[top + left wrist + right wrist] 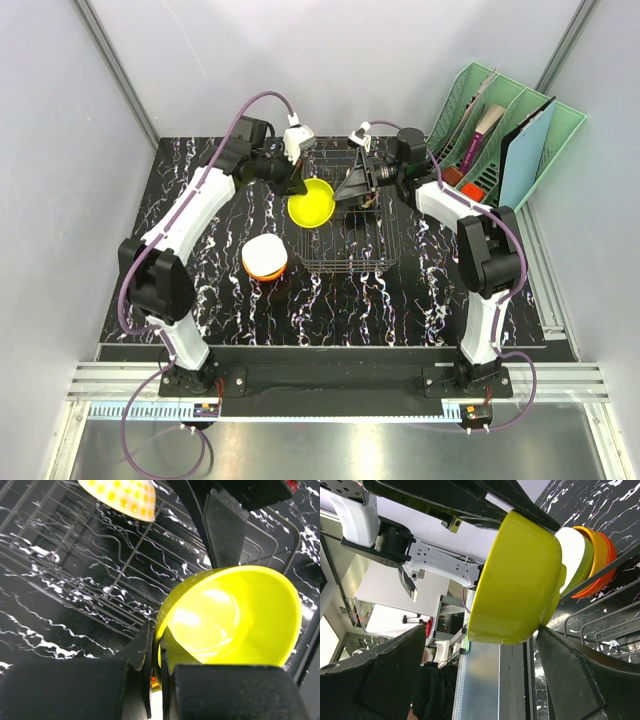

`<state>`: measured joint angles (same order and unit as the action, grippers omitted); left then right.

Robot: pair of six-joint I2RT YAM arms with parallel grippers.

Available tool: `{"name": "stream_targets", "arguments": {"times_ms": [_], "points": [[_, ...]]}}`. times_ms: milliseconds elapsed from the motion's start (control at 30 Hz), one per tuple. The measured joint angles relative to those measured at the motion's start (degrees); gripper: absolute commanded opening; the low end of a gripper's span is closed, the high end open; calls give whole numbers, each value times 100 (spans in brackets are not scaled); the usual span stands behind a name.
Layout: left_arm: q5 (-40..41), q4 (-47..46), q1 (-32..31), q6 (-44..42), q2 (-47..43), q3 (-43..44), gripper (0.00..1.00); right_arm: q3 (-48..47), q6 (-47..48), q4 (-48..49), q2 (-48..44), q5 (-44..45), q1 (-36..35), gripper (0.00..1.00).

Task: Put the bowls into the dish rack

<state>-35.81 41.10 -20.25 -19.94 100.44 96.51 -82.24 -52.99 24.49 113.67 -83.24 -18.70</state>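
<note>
My left gripper (pixel 298 182) is shut on the rim of a yellow bowl (pixel 312 202) and holds it tilted over the left end of the dark wire dish rack (pixel 352 262). The left wrist view shows the jaws (pixel 159 652) pinching the yellow bowl's (pixel 235 620) rim above the rack wires (pixel 75 545). My right gripper (pixel 352 185) is open over the rack, just right of that bowl. In the right wrist view the yellow bowl (pixel 515 580) hangs just beyond my wide-open right gripper (pixel 482 680). A yellow-dotted bowl (pixel 122 495) sits farther along the rack.
A stack of bowls (pixel 265 258), white on top and orange beneath, stands on the black marbled table left of the rack, and also shows in the right wrist view (pixel 592 560). A mint-green file organiser (pixel 500 130) with books stands at the back right.
</note>
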Motion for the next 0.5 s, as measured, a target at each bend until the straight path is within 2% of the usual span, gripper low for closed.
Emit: {"name": "stream_targets", "arguments": {"times_ms": [500], "points": [[197, -763, -216, 219, -483, -479, 0, -26, -251, 254, 243, -57, 15, 99]]}}
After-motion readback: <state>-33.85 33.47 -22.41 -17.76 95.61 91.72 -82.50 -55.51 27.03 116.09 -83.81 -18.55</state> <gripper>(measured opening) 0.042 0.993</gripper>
